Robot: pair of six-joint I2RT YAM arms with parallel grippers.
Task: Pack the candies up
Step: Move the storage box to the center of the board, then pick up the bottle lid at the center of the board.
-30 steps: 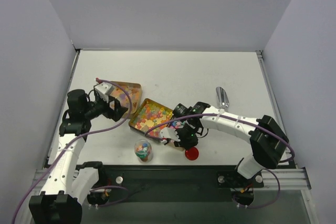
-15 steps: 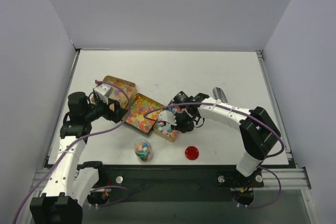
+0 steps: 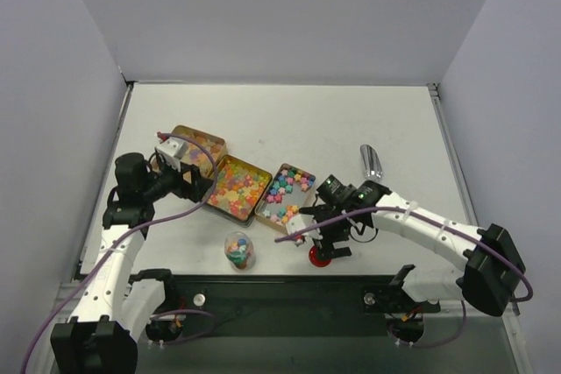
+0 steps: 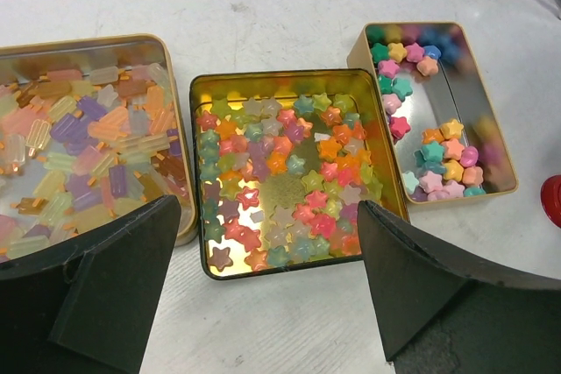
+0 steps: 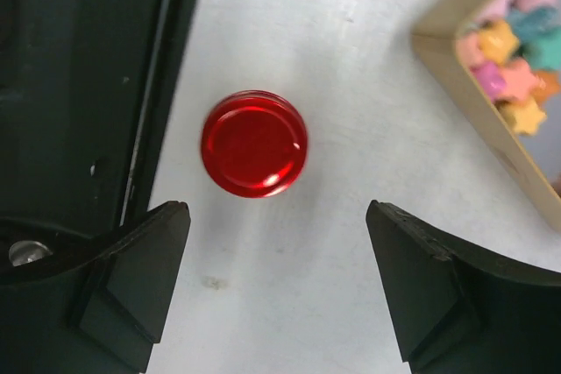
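Note:
Three open tins hold the candies. The left tin point(image 3: 195, 148) has pastel bar-shaped sweets point(image 4: 79, 155). The square tin point(image 3: 235, 188) holds translucent star candies point(image 4: 289, 181). The narrow tin point(image 3: 287, 192) holds pastel stars point(image 4: 421, 102). A small clear jar point(image 3: 237, 250) with candies stands near the front edge. My left gripper point(image 3: 195, 183) point(image 4: 268, 209) hangs open at the near edge of the square tin, holding nothing. My right gripper point(image 3: 330, 246) point(image 5: 279, 212) is open just beside the flat red lid point(image 3: 321, 257) point(image 5: 254, 143), not touching it.
A metal scoop point(image 3: 372, 162) lies on the table to the right of the tins. The black front rail point(image 5: 88, 85) runs close beside the red lid. A corner of the narrow tin point(image 5: 465, 85) shows at the upper right of the right wrist view.
My right gripper let go of the narrow tin, opened wide and moved toward the front edge to the red lid. The narrow tin now lies flat beside the square tin. The left arm barely moved.

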